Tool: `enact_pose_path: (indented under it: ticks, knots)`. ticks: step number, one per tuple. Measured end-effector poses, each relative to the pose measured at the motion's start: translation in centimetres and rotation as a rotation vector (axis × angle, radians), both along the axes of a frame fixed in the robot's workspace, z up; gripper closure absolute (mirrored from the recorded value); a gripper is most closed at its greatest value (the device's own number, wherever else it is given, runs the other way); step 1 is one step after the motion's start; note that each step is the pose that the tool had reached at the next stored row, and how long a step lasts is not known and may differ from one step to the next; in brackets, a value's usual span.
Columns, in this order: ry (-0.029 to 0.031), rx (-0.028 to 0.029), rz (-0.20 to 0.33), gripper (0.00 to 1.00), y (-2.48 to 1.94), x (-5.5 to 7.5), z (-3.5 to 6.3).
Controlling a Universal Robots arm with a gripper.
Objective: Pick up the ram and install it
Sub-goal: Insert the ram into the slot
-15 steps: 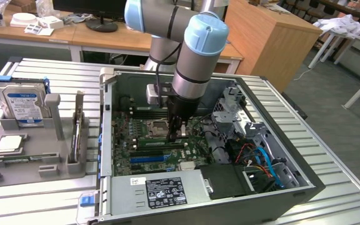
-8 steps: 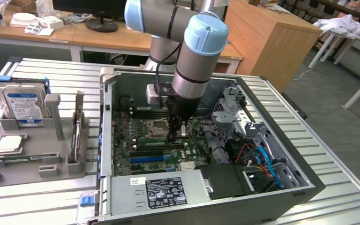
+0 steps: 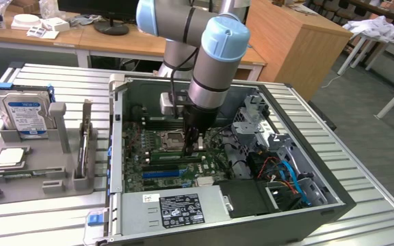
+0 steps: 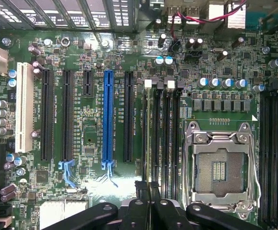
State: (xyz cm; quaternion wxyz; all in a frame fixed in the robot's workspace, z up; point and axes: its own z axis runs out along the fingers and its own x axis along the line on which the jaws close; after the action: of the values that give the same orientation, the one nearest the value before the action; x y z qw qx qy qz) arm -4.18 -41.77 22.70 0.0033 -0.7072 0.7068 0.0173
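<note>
My gripper reaches down into the open computer case, just beside the empty processor socket. In the wrist view its black fingers are pressed together over the memory slot nearest the expansion slots. The ram is a thin green strip standing on edge in that slot below the fingers. From the wrist it shows edge-on as a narrow line. The fingertips are shut on its top edge. I cannot tell how deep it sits in the slot.
A grey tray on the exterior view's left holds a hard drive with a blue label, a square silver chip and a thin upright board. Cables and a drive cage crowd the case on the exterior view's right.
</note>
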Motion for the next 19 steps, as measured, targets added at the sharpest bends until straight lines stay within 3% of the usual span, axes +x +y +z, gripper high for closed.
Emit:
enact_pose_path:
  ticks: [14, 19]
  knots:
    - [0.0000, 0.0000, 0.000, 0.88, 0.00, 0.00, -0.37]
    - [0.0000, 0.0000, 0.000, 0.81, 0.00, 0.00, -0.37]
